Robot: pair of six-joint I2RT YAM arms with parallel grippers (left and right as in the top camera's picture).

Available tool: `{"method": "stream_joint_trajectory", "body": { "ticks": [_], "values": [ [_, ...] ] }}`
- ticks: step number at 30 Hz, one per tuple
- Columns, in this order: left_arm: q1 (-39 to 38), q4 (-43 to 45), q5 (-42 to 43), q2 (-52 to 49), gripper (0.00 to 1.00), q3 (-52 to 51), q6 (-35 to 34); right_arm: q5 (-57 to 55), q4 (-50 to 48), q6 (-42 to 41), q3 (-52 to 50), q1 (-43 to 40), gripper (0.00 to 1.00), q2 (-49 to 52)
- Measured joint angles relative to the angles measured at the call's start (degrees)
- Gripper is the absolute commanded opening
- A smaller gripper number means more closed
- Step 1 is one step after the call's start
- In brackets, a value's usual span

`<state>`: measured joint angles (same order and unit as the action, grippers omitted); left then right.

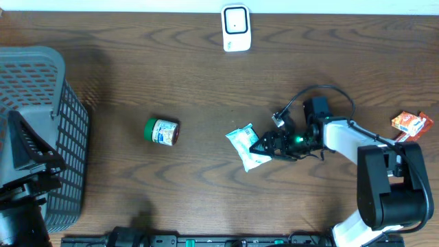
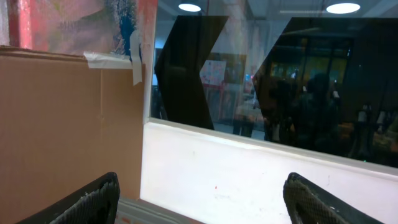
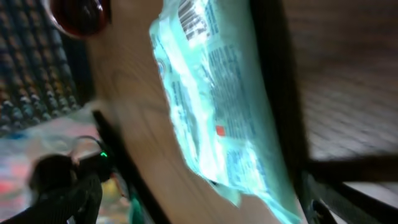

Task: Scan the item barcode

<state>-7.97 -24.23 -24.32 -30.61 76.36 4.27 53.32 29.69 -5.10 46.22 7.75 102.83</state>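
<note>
Overhead: we see the packet (image 1: 241, 139) flat on the table (image 1: 137, 75), right of centre, with the right claw (image 1: 263, 145) at its right edge. Jar (image 1: 161, 132) lies left of it, scanner (image 1: 236, 28) at the far edge, basket (image 1: 41, 103) at the left edge.
Left wrist: left claw (image 2: 200, 186) spread wide, empty, facing a window (image 2: 280, 81).
Right wrist: right claw released, fingers (image 3: 68, 202) wide apart, packet between them, barcode (image 3: 191, 18) showing.
</note>
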Motion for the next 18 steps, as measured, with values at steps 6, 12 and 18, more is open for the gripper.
{"method": "stream_joint_trajectory", "body": {
  "ticks": [6, 12, 18],
  "values": [
    [0.0, 0.0, 0.0, 0.0, 0.84, 0.0, 0.0, 1.2, -9.6, -10.3, -4.2, 4.0, 0.01, -0.3],
    [0.0, 0.0, 0.0, 0.0, 0.84, 0.0, 0.0, -2.7, -22.6, -18.5, -8.3, 6.3, 0.01, 1.2],
    [0.0, 0.0, 0.0, 0.0, 0.84, 0.0, 0.0, -8.1, -32.4, -19.8, -8.4, 6.7, 0.02, 0.7]
  ]
}}
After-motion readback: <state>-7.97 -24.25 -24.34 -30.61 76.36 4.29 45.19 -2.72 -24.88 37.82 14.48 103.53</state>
